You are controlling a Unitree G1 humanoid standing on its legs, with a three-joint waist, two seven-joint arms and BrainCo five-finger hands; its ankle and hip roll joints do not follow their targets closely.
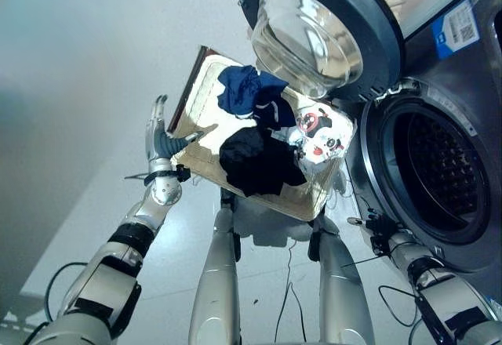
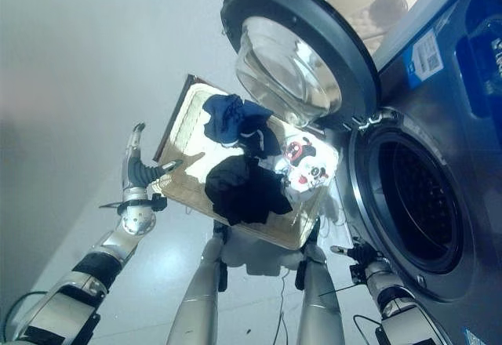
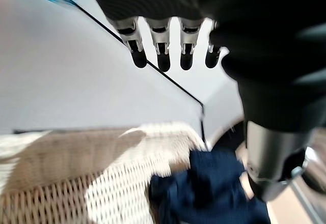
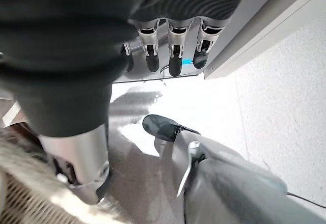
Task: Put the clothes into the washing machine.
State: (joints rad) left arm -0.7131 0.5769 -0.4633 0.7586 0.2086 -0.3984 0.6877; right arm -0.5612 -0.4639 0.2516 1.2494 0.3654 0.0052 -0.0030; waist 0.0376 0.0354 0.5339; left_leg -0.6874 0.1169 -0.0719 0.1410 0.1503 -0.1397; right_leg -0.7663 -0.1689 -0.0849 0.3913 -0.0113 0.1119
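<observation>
A wicker basket (image 1: 187, 92) sits in front of me, left of the washing machine (image 1: 471, 70). In it lie a navy garment (image 1: 245, 90), a black garment (image 1: 255, 161) and a white printed garment (image 1: 321, 133). My left hand (image 1: 159, 137) is open at the basket's left rim, fingers straight and thumb toward the wicker. Its wrist view shows the navy garment (image 3: 209, 188) just past the thumb. My right hand (image 2: 357, 252) is open, low beside the lower left of the drum opening (image 1: 439, 168), holding nothing. The machine's round door (image 1: 314, 35) stands swung open above the basket.
The open door with its glass bowl (image 1: 302, 43) overhangs the basket's far right corner. Pale floor (image 1: 94, 63) spreads to the left and behind the basket. The machine's front panel (image 4: 265, 15) runs close by my right hand.
</observation>
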